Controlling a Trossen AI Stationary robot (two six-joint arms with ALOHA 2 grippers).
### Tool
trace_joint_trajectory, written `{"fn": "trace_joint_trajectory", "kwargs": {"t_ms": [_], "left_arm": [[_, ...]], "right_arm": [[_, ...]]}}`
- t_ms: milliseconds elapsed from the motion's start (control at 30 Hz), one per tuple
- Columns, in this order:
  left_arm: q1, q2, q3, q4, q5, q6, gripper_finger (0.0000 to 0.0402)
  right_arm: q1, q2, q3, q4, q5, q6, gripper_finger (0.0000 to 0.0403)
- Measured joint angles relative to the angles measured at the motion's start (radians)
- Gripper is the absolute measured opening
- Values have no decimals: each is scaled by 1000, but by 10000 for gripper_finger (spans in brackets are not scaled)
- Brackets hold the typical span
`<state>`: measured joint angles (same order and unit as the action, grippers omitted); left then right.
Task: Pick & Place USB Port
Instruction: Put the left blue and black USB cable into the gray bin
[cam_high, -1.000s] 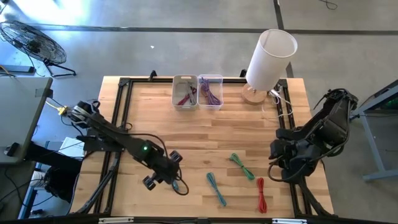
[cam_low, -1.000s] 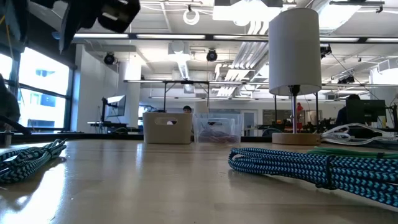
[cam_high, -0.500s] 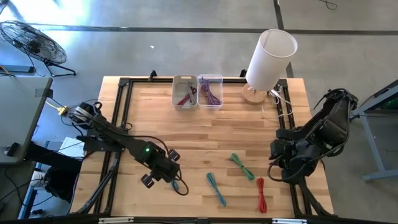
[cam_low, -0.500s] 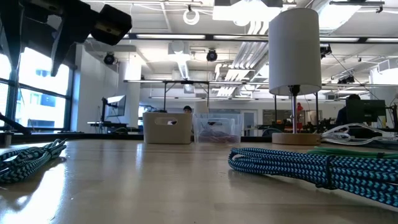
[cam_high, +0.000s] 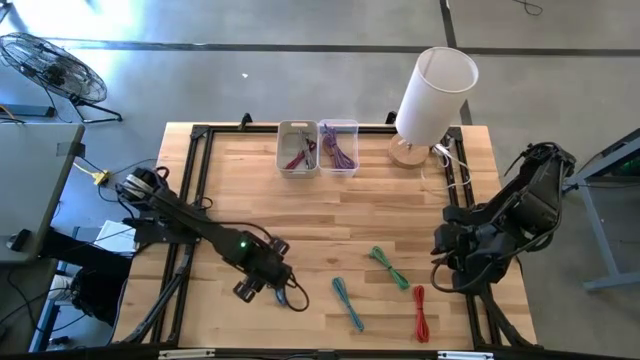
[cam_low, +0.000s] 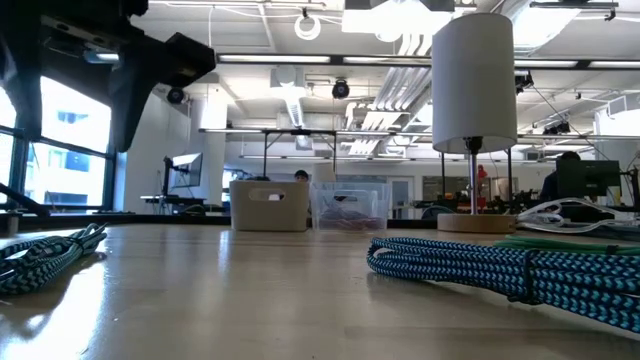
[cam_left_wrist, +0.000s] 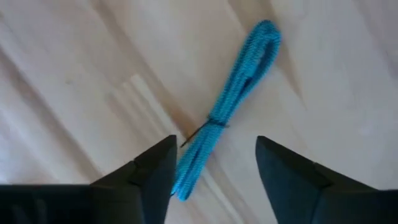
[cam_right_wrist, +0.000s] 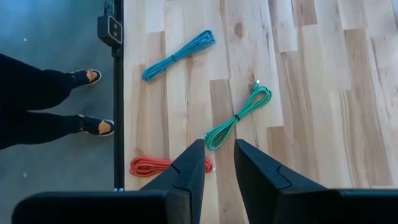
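Observation:
A bundled blue USB cable (cam_high: 292, 298) lies flat on the wood near the table's near edge, left of centre. My left gripper (cam_high: 277, 284) hangs over it, open. In the left wrist view the cable (cam_left_wrist: 231, 102) runs slantwise, its nearer end between my spread fingers (cam_left_wrist: 214, 169), which touch nothing. In the low view the same cable (cam_low: 45, 256) lies at the left under the arm. My right gripper (cam_high: 443, 258) waits at the table's right side, open by a narrow gap (cam_right_wrist: 219, 155).
A second blue cable (cam_high: 348, 303), a green one (cam_high: 390, 267) and a red one (cam_high: 420, 313) lie to the right near the near edge. Two small bins (cam_high: 298, 148) (cam_high: 338, 146) holding cables and a white lamp (cam_high: 432, 92) stand at the far edge. A person's legs (cam_right_wrist: 43, 93) are beside the table.
My left gripper has come down toward the blue cable and shifted slightly toward the table's right. The cables have stayed where they were.

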<state>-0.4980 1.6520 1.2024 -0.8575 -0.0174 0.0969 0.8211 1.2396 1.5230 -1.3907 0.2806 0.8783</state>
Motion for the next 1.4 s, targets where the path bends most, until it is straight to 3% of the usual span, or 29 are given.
{"fn": "trace_joint_trajectory", "kwargs": {"t_ms": [233,600,1100,1233,1400], "left_arm": [[-6,42,0,6,53,73,247],[-19,139,1,35,-47,368,248],[-19,287,6,54,-17,422,243],[-18,312,7,49,-8,423,197],[-14,315,7,70,-6,418,75]], "right_arm": [[0,0,0,-6,1,-7,78],[0,0,0,-4,5,-31,78],[0,0,0,3,53,-44,78],[0,0,0,3,49,-44,78],[0,0,0,4,67,-48,78]]}}
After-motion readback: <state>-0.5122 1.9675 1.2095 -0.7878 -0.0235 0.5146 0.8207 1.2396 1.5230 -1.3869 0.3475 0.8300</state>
